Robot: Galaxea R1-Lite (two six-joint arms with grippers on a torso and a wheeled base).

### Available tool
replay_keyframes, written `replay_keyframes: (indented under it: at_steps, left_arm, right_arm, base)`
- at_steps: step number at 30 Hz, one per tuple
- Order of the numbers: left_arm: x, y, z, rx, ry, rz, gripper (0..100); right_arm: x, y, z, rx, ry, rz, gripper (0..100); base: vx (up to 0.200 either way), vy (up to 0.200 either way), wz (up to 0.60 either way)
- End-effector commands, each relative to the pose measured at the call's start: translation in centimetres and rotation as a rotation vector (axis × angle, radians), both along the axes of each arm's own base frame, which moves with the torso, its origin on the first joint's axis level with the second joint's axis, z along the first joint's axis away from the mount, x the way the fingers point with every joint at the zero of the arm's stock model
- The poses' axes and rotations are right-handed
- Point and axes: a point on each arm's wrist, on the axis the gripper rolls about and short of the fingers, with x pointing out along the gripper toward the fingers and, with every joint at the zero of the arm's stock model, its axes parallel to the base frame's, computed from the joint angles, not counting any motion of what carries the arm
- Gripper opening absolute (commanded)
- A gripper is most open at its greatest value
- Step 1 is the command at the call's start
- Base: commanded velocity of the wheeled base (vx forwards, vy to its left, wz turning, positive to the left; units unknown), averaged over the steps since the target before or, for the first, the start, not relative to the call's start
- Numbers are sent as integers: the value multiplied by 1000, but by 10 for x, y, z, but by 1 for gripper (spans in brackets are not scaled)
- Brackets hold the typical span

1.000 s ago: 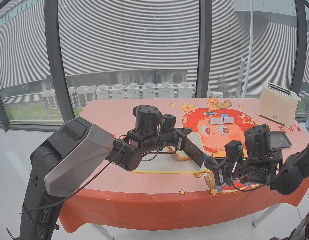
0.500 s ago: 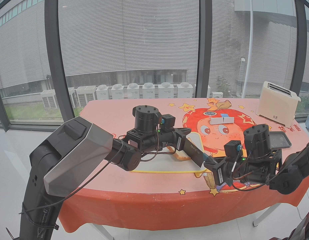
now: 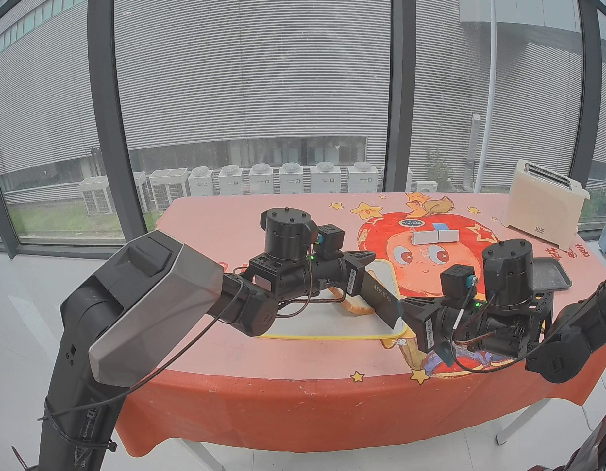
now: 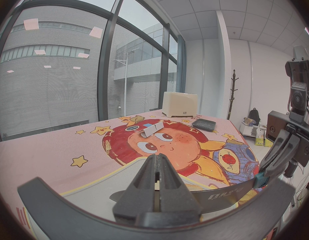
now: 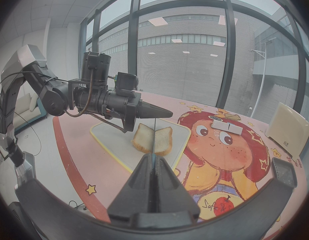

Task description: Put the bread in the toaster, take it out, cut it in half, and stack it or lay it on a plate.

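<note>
Bread [image 5: 144,142] is what we cut now, right gripper [image 5: 153,159] squeezing the knife [image 4: 224,194], left gripper [image 4: 157,164] closed; next we plate it.

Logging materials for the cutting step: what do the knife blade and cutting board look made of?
Knife blade: apparently metal, dark grey satin finish, thin with a slight sheen.
Cutting board: probably plastic, matte pale grey with a yellow rim; not certain.
</note>
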Motion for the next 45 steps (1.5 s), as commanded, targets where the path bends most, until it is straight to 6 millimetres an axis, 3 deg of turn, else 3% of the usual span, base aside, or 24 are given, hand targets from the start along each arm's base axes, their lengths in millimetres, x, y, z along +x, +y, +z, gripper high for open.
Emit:
replay_keyframes:
  at_steps: [1,16,17,27,45]
  left_arm:
    - [0,-1,-2,2,5,-2,0]
    - [-2,-2,-3,4,9,-5,0]
    - [-2,-1,-4,5,10,-3,0]
    - [-1,0,-3,5,10,0,0]
    - [-2,0,-5,5,5,-2,0]
  right_arm:
    - [0,0,-4,-11,17,1,0]
    - [-5,-3,12,20,-29,0,0]
    - [-6,-3,12,20,-27,0,100]
    - [-4,-3,23,60,-66,-4,100]
    - [-10,-10,7,7,39,3,100]
  base:
    - [0,0,0]
    - [0,0,0]
    - [0,0,0]
    - [0,0,0]
    - [0,0,0]
